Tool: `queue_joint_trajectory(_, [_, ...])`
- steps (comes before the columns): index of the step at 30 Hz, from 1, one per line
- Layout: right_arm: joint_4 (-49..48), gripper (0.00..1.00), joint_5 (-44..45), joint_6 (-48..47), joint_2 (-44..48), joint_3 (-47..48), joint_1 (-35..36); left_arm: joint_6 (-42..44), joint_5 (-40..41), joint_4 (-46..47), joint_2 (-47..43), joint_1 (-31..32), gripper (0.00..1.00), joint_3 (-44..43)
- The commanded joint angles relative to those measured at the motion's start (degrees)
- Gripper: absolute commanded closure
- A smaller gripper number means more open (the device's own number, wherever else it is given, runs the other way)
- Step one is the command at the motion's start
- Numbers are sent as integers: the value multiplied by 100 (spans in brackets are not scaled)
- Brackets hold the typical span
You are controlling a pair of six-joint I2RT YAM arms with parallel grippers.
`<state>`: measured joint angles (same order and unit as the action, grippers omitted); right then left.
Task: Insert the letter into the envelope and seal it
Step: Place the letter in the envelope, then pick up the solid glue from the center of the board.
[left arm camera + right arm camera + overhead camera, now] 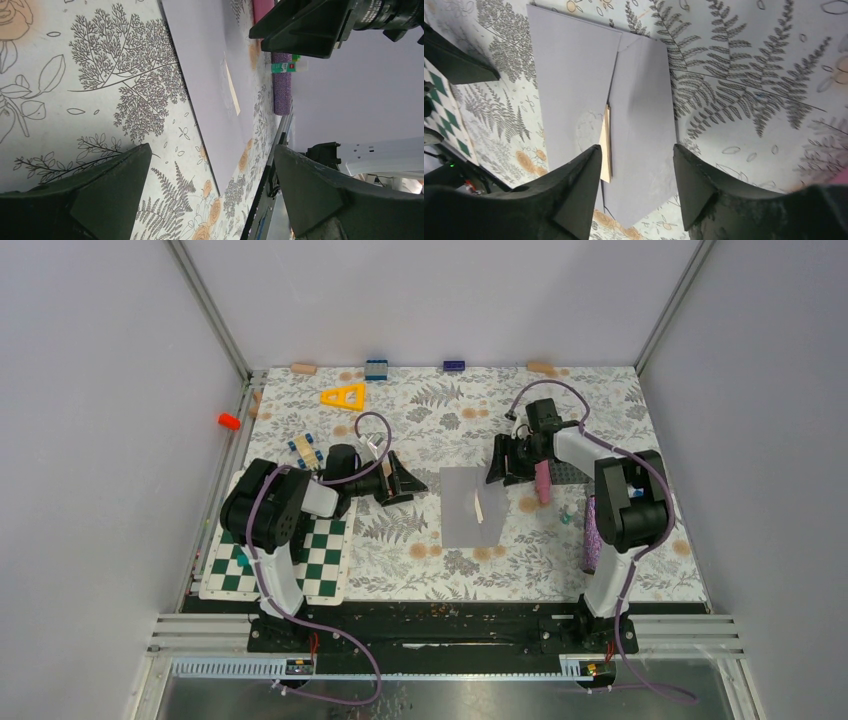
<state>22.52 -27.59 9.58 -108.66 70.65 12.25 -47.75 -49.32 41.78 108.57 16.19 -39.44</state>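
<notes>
left gripper (404,483) is hanging low just left of the envelope, its jaws standing wide apart and holding nothing. the envelope (462,522) is lying flat at the middle of the floral table (420,420), between the two grippers. the letter (606,145) is showing only as a thin tan strip along the seam where one grey panel is overlapping the other. the rest of the letter is lying hidden under grey paper. right gripper (503,470) is hanging just right of the envelope, jaws partly apart, gripping nothing.
</notes>
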Motion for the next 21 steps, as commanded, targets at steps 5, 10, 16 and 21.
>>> queue_joint_trajectory(5, [703, 34, 605, -850, 1236, 281, 15, 412, 268, -373, -272, -19, 1, -129])
queue_joint_trajectory(10, [1452, 33, 1362, -1759, 2167, 289, 14, 571, 285, -594, -373, -12, 1, -236])
queue_joint_trajectory(16, [2116, 24, 2879, -3035, 3168, -169, 5, 1074, 502, -1145, -649, 73, 1, -368])
queue_joint_trajectory(21, [2290, 23, 3382, -3363, 3638, -765, -6, 1361, 650, -1542, -899, 168, 1, -494])
